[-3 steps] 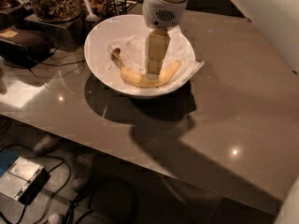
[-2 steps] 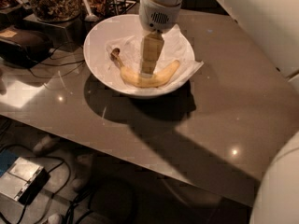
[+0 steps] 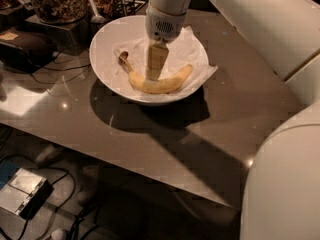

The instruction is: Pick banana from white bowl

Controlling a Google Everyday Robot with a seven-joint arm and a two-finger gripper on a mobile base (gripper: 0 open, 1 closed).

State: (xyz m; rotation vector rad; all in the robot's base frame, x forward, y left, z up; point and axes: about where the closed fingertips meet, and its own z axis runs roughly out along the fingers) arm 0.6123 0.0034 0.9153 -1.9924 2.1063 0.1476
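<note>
The yellow banana (image 3: 175, 80) lies curved in the front half of the white bowl (image 3: 102, 36), on crumpled white paper (image 3: 187, 46), with its dark stem end (image 3: 123, 57) pointing to the back left. My gripper (image 3: 154, 75) hangs straight down from the white wrist (image 3: 164, 19) into the bowl. Its tip is at the banana's middle and leaves that part of the fruit in view. The banana rests on the paper and is not lifted.
A glass jar of nuts (image 3: 55, 1) and utensils (image 3: 95, 9) stand behind the bowl. A black device (image 3: 25, 46) with cables lies at the left. My white arm (image 3: 270, 29) and body (image 3: 285, 184) fill the right side. The table's front edge (image 3: 150, 176) runs diagonally; a box (image 3: 22, 196) lies on the floor.
My gripper has shifted slightly left and lower onto the banana's middle. My white body has come further into view at the lower right. The banana has not moved.
</note>
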